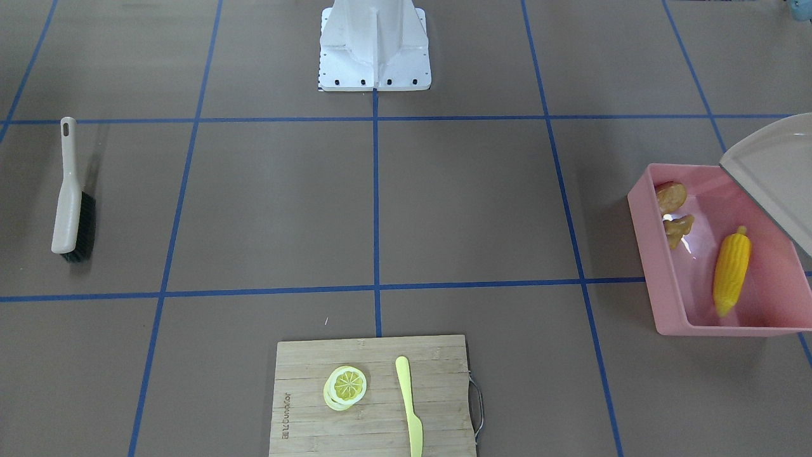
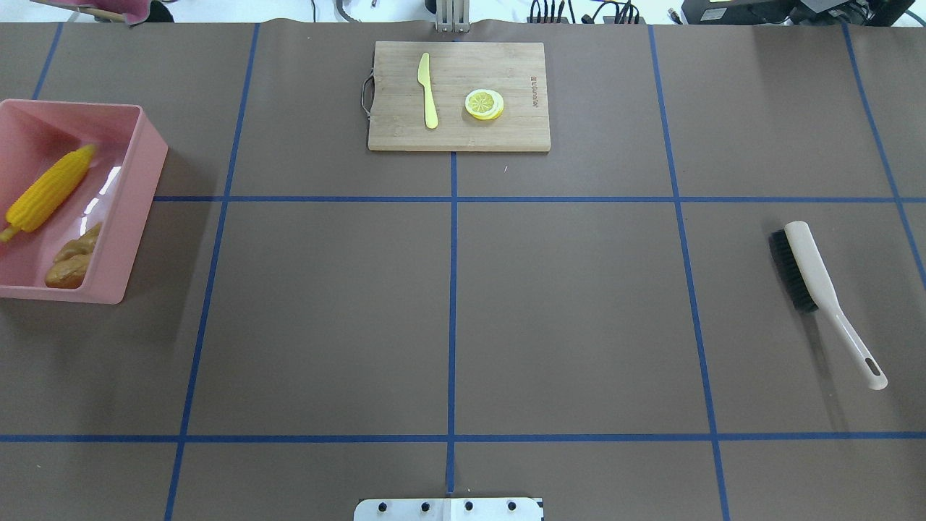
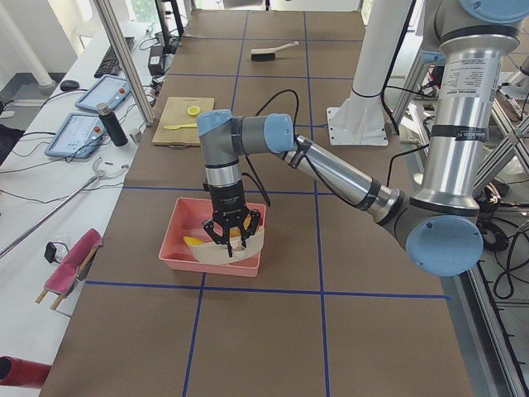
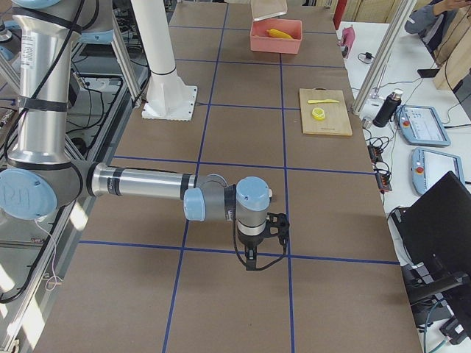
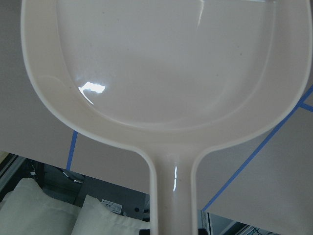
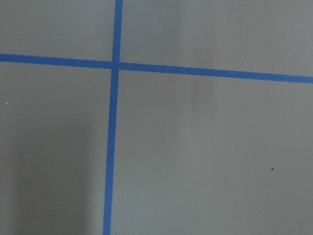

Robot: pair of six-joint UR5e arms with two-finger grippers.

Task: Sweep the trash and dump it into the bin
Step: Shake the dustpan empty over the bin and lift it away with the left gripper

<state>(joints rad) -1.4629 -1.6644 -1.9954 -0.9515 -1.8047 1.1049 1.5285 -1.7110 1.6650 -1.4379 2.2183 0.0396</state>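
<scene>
The pink bin [image 1: 641,209] [image 2: 148,166] stands at the table's end on my left side. Inside lie the trash: a yellow corn cob [image 1: 731,273] [image 2: 47,192], a brown potato [image 1: 670,197] [image 2: 65,273] and a tan ginger root [image 1: 677,227] [image 2: 83,242]. My left gripper [image 3: 231,240] hangs over the bin, shut on the handle of a beige dustpan [image 5: 166,73] [image 1: 774,171] whose pan tilts above the bin and holds nothing. My right gripper [image 4: 256,263] hovers low over bare table; it is open.
A beige hand brush [image 1: 68,190] [image 2: 817,282] lies on the table on my right side. A wooden cutting board [image 1: 304,381] [image 2: 506,130] at the far edge carries a lemon slice [image 2: 484,103] and a pale yellow knife [image 2: 428,90].
</scene>
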